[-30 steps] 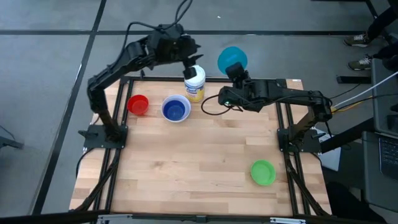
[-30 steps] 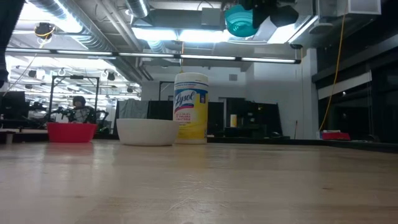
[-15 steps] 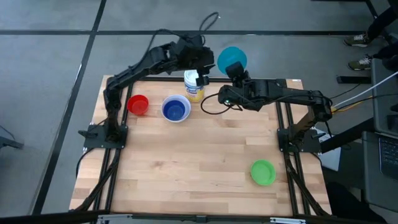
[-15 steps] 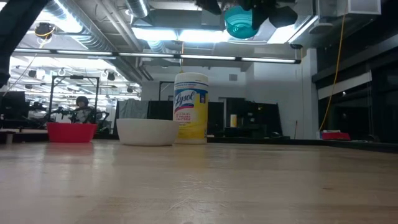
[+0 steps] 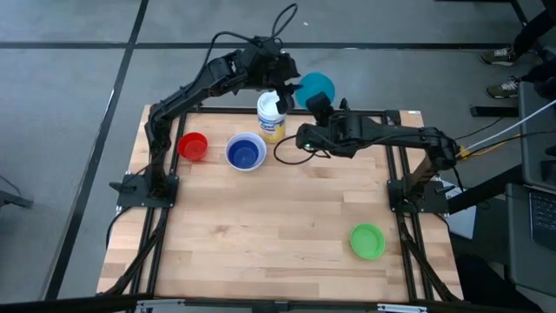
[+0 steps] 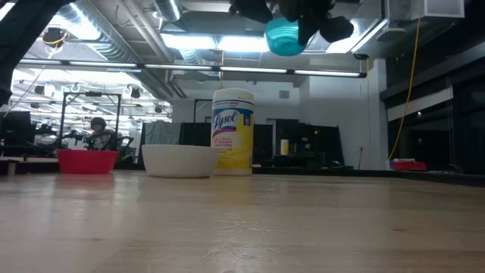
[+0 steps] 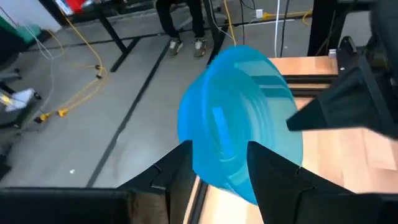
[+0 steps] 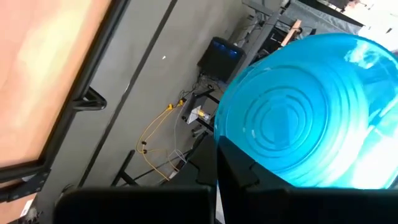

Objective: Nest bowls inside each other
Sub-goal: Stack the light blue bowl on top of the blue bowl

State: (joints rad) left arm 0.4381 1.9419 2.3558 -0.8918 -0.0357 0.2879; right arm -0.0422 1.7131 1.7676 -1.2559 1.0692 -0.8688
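A: Where is the teal bowl (image 5: 316, 86) seen?
B: It is held up in the air above the far edge of the desk (image 5: 278, 217), clamped at its rim by the right end effector (image 5: 318, 102), whose fingers are pressed tight together on it. In the low view only the bowl's underside is shown, and the arms above it are cut off at the top.

A: And the left end effector (image 7: 219, 167)?
B: It is placed right at the same bowl, with its fingers partly open, one on each side of the rim. Whether the rim is touched cannot be made out.

A: What is seen of the other bowls?
B: The red bowl (image 5: 193, 146) and the dark blue bowl (image 5: 245, 152) are set near the far left. The blue one is nested in a white bowl (image 6: 179, 160), of which only a thin rim is shown from above. The green bowl (image 5: 367, 241) is left well apart, near the front right. The yellow jar (image 5: 272, 116) is partly hidden by the left arm.
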